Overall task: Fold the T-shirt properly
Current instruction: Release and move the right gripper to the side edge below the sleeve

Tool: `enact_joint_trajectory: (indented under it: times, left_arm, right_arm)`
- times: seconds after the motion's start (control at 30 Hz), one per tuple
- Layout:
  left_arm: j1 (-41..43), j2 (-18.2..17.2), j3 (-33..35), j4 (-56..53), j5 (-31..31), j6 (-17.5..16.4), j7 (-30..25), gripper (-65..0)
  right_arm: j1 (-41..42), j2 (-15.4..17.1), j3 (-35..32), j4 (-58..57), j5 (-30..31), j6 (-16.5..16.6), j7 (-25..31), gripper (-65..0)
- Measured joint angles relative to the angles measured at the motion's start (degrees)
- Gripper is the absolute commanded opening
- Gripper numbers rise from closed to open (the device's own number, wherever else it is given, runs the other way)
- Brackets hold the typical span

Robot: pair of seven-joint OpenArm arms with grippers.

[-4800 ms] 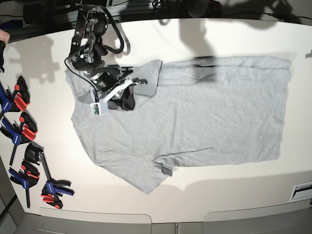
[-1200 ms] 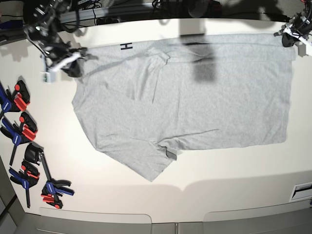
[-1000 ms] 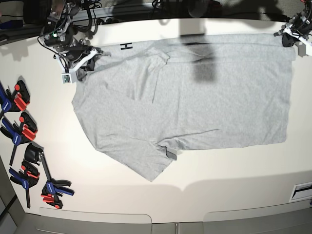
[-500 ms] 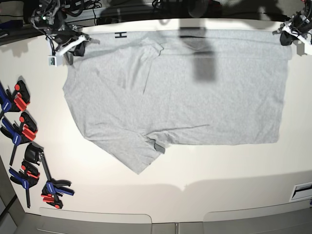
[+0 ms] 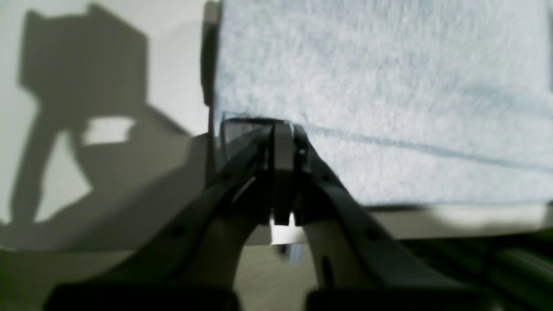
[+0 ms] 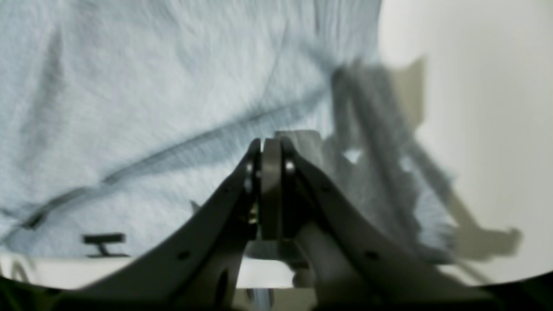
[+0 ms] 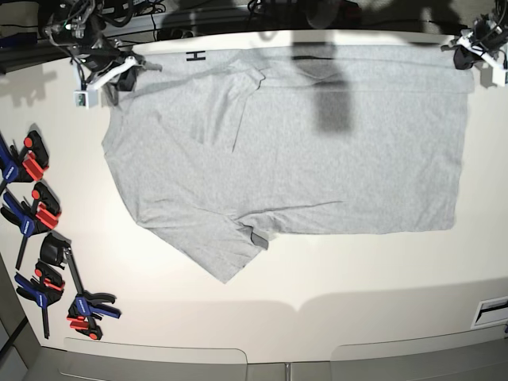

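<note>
The light heather-grey T-shirt (image 7: 302,143) lies spread on the white table (image 7: 357,302), plain side up, with a bit of black lettering (image 7: 194,55) showing at its far edge. One sleeve (image 7: 218,254) points toward the front left. My right gripper (image 7: 119,75) is shut on the shirt's far left corner (image 6: 302,142). My left gripper (image 7: 468,54) is shut on the shirt's far right corner (image 5: 259,123). Both wrist views show the jaws pressed together on the grey cloth (image 6: 151,86) (image 5: 389,86).
Several blue, red and black clamps (image 7: 40,230) lie along the table's left edge. Dark cables and frame parts (image 7: 238,12) run behind the table's far edge. A slot (image 7: 492,311) shows at the front right.
Both arms went to the shirt's far corners and took hold. The shirt has been pulled toward the far edge and a little left; since half a second ago it has hardly shifted.
</note>
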Motion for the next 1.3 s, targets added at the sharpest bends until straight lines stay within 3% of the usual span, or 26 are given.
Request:
enact_joint_trajectory:
  times: [0.1,0.23,0.3,0.37,0.47,0.6,0.93,1.13,1.3]
  left_arm:
    - [-0.13,0.28,0.0,4.74,0.35,0.26,0.57,-54.2]
    - [-0.2,0.24,0.0,11.67,-0.04,-0.04,0.17,-53.3]
    - [-0.17,0.17,0.0,13.9,0.2,-0.04,0.13,-53.3]
    - [-0.17,0.09,0.0,14.99,1.55,-0.07,-0.55,-53.3]
    - [-0.17,0.11,0.0,15.17,4.02,-0.07,-1.81,-53.2]
    - [-0.04,0.13,0.0,15.15,5.01,-0.04,-1.66,-48.2]
    - [-0.07,0.02,0.0,15.15,7.78,1.44,-1.66,-47.7]
    - [-0.07,0.09,0.0,15.15,7.78,1.68,-1.66,-47.7]
    - [-0.04,0.15,0.0,15.15,7.78,1.68,-1.66,-47.7]
  right_arm:
    - [1.27,-0.02,0.04,4.87,0.0,-0.11,0.48,-65.0]
    - [6.14,0.02,0.04,9.05,0.13,-0.13,0.63,-64.0]
    - [9.27,0.0,0.04,9.44,0.22,-0.11,0.83,-50.8]
    - [12.11,0.0,0.0,9.4,0.22,-0.07,1.97,-42.1]
    - [16.13,0.02,0.04,9.38,-0.35,-0.11,4.48,-39.5]
    - [21.92,0.81,0.02,6.71,-1.81,0.07,4.9,-37.8]
    - [41.59,10.8,-2.6,-25.73,-2.14,0.96,4.98,-37.4]
    - [55.08,16.04,-12.61,-50.66,-2.58,3.67,5.2,-34.8]
    - [62.62,17.25,-20.5,-68.04,-6.73,4.0,12.68,-33.4]
